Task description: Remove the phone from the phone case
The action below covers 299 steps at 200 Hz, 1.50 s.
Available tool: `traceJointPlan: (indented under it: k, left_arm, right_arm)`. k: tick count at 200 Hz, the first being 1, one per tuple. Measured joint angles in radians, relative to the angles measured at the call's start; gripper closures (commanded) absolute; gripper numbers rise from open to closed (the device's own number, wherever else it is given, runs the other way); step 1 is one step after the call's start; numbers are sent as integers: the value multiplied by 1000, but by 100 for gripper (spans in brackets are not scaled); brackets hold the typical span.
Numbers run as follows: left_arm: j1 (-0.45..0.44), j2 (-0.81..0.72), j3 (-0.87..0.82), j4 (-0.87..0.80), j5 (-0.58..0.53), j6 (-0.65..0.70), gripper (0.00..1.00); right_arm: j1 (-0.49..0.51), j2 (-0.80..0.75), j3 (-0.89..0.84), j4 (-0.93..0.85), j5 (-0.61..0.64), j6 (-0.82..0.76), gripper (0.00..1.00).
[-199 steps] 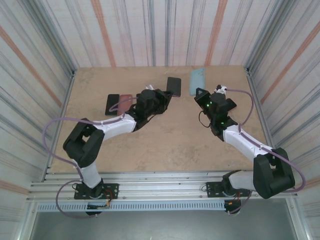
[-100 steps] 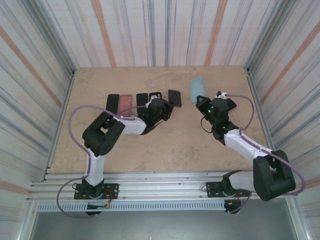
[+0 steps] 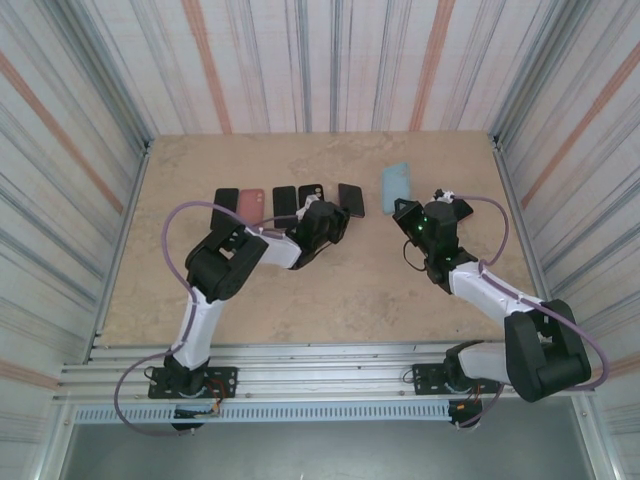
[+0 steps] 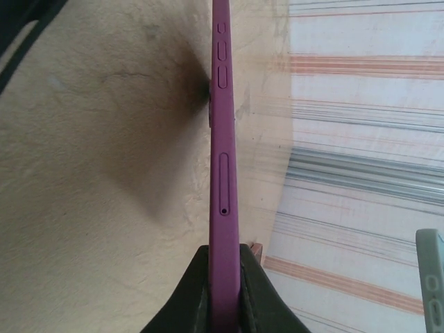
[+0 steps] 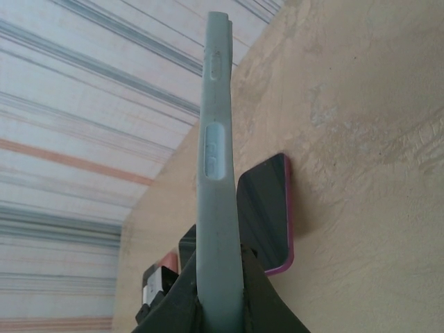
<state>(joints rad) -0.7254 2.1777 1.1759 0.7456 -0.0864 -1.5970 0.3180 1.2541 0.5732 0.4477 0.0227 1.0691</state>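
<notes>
Left gripper (image 4: pixel 223 262) pinches the phone (image 4: pixel 222 139) edge-on; right gripper (image 5: pixel 219 269) pinches the case (image 5: pixel 216 139) — at the phone's 3 o'clock, apart. Both now sit nearer 6 o'clock than a second ago. We judge the phone freed — set-down remains.

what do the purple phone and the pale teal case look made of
Purple phone: probably matte metal frame, going by crisp edges and a cut tray slot with pinhole. Pale teal case: likely soft matte silicone or rubber, with rounded edges, moulded button bumps, no shine.

Phone (image 4: pixel 221 139) base hidden inside left pincer (image 4: pixel 223 258)
</notes>
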Motion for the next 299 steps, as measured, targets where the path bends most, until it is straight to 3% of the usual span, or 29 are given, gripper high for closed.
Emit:
traceJointPlan:
  k: [58, 77, 143, 299]
  left_arm:
    - [34, 35, 11, 53, 41, -18, 90]
    - [39, 35, 11, 50, 50, -31, 80]
    - [43, 35, 12, -91, 110, -68, 75]
    - [59, -22, 50, -280, 199, -109, 50]
  right_arm:
    - [-5, 11, -2, 16, -21, 19, 97]
    - [-6, 40, -2, 38, -26, 23, 97]
    - [-12, 137, 2, 58, -48, 30, 97]
    - [-12, 327, 76, 125, -67, 38, 95]
